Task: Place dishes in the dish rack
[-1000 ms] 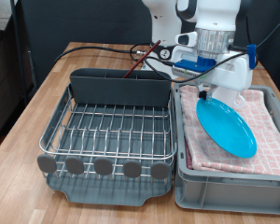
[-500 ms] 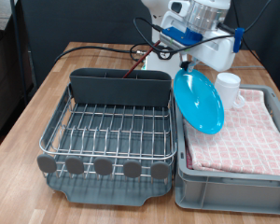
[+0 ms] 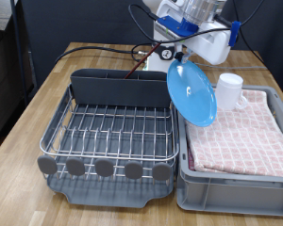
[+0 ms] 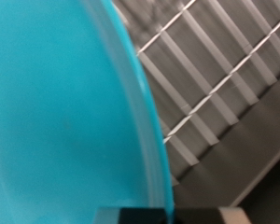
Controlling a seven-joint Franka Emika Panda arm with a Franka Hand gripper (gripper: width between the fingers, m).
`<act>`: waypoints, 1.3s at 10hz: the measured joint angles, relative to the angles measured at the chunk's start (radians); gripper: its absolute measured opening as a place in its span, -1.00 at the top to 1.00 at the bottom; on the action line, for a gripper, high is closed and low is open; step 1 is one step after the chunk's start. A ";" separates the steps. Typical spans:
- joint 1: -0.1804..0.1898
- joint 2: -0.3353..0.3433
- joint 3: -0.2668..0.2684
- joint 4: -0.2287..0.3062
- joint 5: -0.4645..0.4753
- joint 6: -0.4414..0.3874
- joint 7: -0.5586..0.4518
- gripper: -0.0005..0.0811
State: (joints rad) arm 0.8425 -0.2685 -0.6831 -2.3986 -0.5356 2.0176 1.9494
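The gripper (image 3: 182,55) hangs high above the table, over the gap between the dish rack (image 3: 111,127) and the grey bin (image 3: 184,184); it grips the blue plate (image 3: 192,91) by its top edge, and in the wrist view the plate (image 4: 56,112) fills most of the picture right at the fingers, so the hand is closed on the plate.

The plate hangs down from the hand, almost on its edge, tilted; its top is at the fingers and its bottom points down toward the bin's edge nearest the rack; its flat face looks toward the exterior view's left, at the rack. It touches nothing but the hand.

The rack lies to the exterior view's left of the plate and lower down; its wire floor has no dish on it; in the wrist view the rack wires (image 4: 210,84) show past the plate's rim.

The white mug (image 3: 229,91) stands in the bin on the pink cloth (image 3: 241,137), at the bin's far edge, just beside the plate on the exterior view's right. A reddish spoon handle (image 3: 136,64) sticks up behind the rack's grey cup holder (image 3: 120,88); whether it stands inside it cannot be told.
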 joint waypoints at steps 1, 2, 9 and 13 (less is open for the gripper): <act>-0.005 0.000 -0.006 0.024 -0.035 -0.049 -0.053 0.95; -0.012 0.002 -0.020 0.049 -0.075 -0.084 -0.130 0.95; -0.046 0.067 -0.180 0.181 -0.244 -0.075 -0.687 0.95; -0.051 0.066 -0.181 0.189 -0.288 -0.080 -0.711 0.95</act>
State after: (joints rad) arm 0.7913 -0.2021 -0.8643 -2.2092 -0.8238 1.9377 1.2383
